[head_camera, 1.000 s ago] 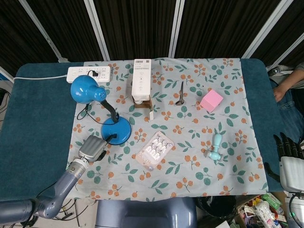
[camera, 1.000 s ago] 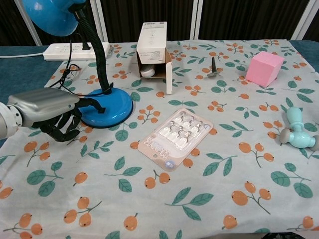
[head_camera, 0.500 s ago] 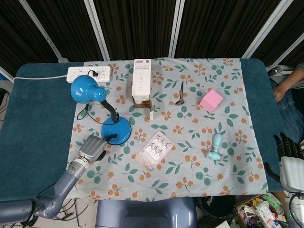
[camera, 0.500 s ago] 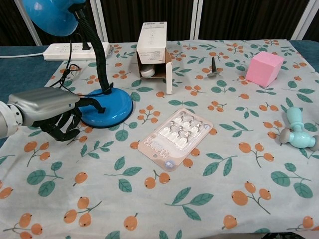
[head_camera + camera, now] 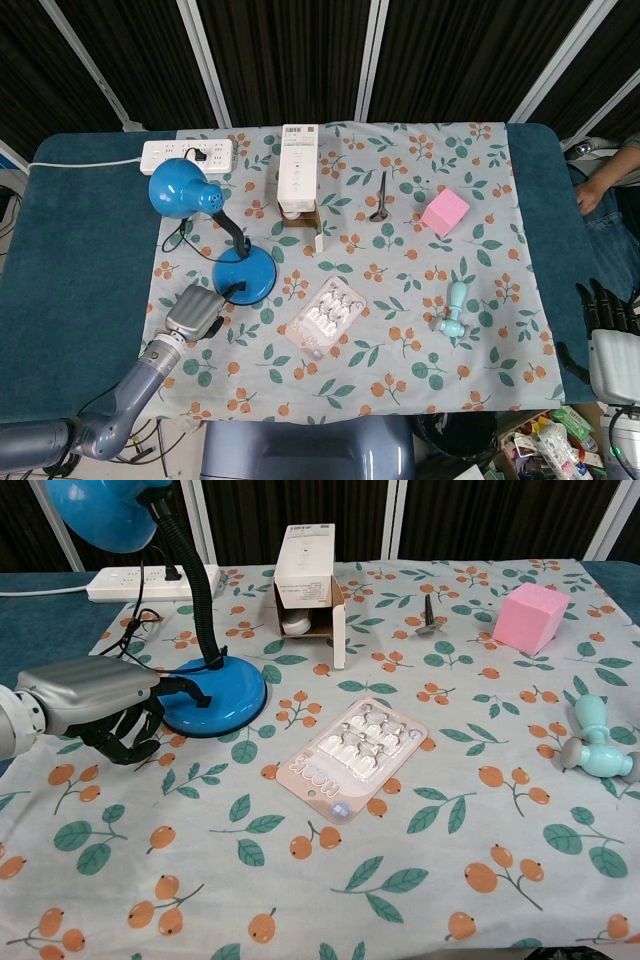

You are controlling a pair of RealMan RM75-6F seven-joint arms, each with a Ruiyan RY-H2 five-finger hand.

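My left hand (image 5: 195, 312) (image 5: 95, 700) rests on the floral cloth at the front left, just beside the round base of a blue desk lamp (image 5: 245, 275) (image 5: 215, 692). Its fingers are curled under the palm, and one dark digit reaches over the lamp base to the switch on its top. It holds nothing. The lamp's head (image 5: 183, 188) leans to the back left on a black gooseneck. My right hand (image 5: 605, 335) hangs beyond the table's right edge with its dark fingers straight and apart, holding nothing. The chest view does not show it.
A white power strip (image 5: 187, 153) lies at the back left, with the lamp's cord running to it. An open white box (image 5: 299, 175) lies at the back middle. A blister pack (image 5: 327, 313), black clip (image 5: 380, 197), pink cube (image 5: 445, 211) and teal toy (image 5: 453, 310) lie to the right.
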